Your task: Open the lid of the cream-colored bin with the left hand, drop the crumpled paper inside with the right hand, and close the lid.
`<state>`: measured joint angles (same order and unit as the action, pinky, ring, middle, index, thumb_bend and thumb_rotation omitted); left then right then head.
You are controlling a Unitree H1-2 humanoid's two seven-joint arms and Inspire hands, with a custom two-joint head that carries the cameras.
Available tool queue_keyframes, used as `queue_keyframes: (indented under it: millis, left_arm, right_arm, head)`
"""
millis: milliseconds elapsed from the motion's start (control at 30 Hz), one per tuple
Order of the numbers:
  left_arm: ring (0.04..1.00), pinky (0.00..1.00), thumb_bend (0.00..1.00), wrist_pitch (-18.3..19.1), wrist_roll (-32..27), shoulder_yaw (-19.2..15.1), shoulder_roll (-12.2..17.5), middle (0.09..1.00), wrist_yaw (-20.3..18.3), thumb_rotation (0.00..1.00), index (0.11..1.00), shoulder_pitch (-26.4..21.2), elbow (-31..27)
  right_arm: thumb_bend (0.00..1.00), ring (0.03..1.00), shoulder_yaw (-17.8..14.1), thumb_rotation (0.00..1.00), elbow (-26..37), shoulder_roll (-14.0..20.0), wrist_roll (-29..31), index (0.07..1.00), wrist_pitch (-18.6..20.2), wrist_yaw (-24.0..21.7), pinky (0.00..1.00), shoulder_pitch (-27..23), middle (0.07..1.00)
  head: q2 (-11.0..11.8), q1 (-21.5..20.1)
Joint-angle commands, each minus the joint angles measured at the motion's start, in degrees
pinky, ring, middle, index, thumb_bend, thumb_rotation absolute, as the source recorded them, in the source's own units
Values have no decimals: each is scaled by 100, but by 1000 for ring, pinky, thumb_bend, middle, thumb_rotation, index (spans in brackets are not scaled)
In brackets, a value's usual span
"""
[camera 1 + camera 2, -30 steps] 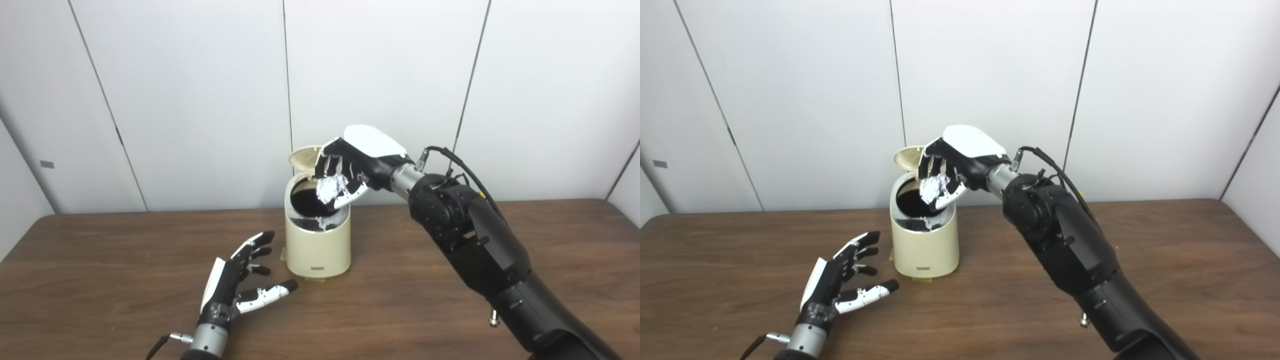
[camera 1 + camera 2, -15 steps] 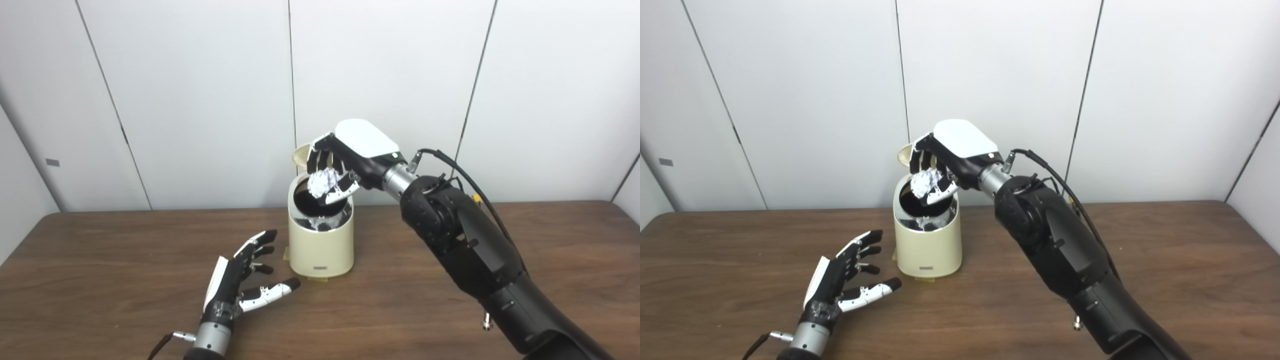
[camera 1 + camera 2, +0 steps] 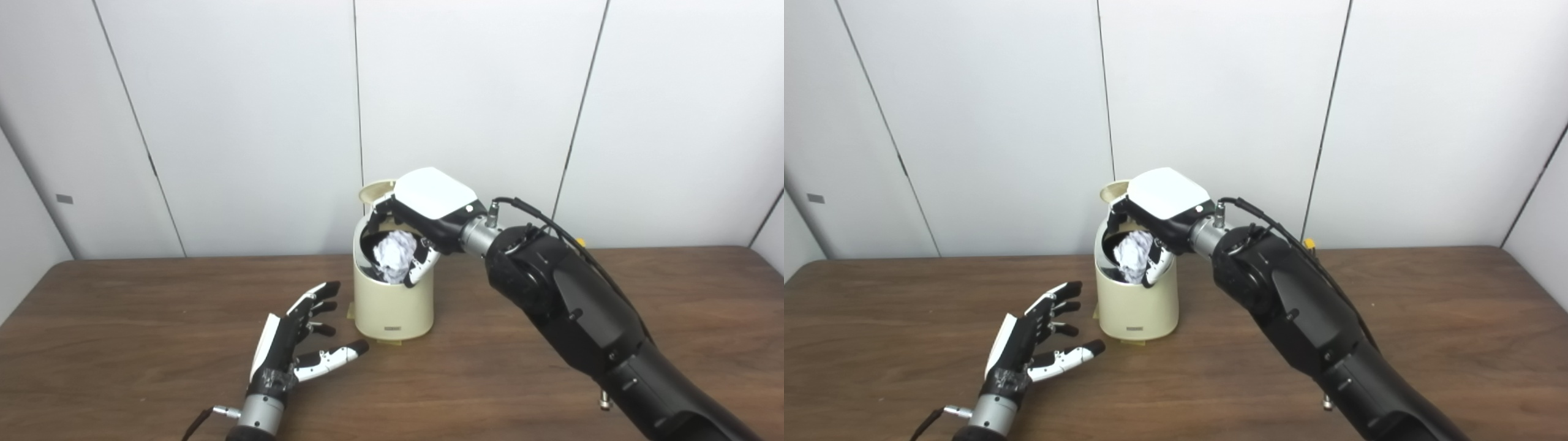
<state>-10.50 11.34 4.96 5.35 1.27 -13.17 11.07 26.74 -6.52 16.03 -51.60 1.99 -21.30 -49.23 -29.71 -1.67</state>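
The cream-colored bin (image 3: 392,306) stands upright on the table with its round lid (image 3: 373,193) tipped up at the back. My right hand (image 3: 429,205) hangs right over the bin's dark mouth, palm down, opening around the crumpled white paper (image 3: 393,252). The paper sits at rim level, partly inside the opening. My left hand (image 3: 294,349) is held above the table to the bin's front left, open, fingers spread and pointing toward the bin, holding nothing.
The brown wooden table (image 3: 122,318) stretches wide on both sides. White wall panels (image 3: 245,122) close off the back just behind the bin. My right forearm (image 3: 588,324) crosses the table's right half diagonally.
My right hand has moved left and dropped down, bringing the paper from above the rim into the bin's mouth. The left hand has stayed where it was.
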Motion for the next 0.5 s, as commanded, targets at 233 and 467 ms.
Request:
queue_keyframes:
  millis: [233,467]
  left_arm:
    - [819,636,819,-92,63,65,-43,867,20,215,873,63,-24]
    - [821,641,819,-67,26,52,-46,868,4,214,873,72,-38]
  right_arm:
    - [856,655,-164,52,251,66,37,674,38,-231,506,-242,736]
    - [849,635,-162,56,261,83,-26,665,-29,-203,482,-219,718]
  head:
    - [-6,-10]
    - [-7,-7]
